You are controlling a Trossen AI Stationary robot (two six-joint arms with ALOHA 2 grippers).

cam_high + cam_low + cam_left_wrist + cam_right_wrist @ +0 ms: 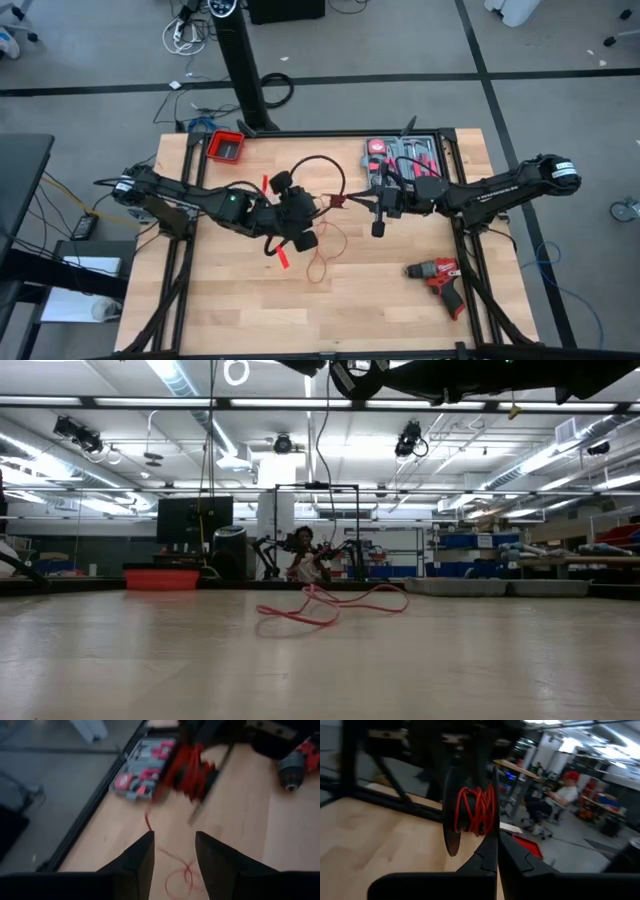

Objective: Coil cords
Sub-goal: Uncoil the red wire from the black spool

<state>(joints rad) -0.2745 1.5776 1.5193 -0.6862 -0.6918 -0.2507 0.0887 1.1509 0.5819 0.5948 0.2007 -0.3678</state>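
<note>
Your left gripper [174,834] is sitting closest to the lens in its wrist view, with its two fingers [140,855] standing apart and nothing lying between them. From above, that gripper [318,207] is hovering over the middle of the table [240,310], reaching in from the left and pointing at the right arm. A red bin [226,146] is resting at the back left corner, well apart from it.

Just beyond the open fingers, the cords [190,765] are showing as a tight red bundle hanging off the right arm. A loose red tail is trailing down from it and is lying in loops on the wood [320,265]; the low view is catching those loops flat on the table [320,610]. The left arm's own black cable is arching up beside the left gripper.

Your right gripper [350,200] is meeting the left one at mid-table, nearly tip to tip. Its wrist view is showing the fingers [485,855] pressed together, with the red coil [477,810] wound on a black spool at the tips; I cannot tell whether any strand is pinched between them.

Behind the right wrist a tool case [400,155] is lying at the back edge, and a drill [440,280] is lying toward the front right, well clear of the cords.
</note>
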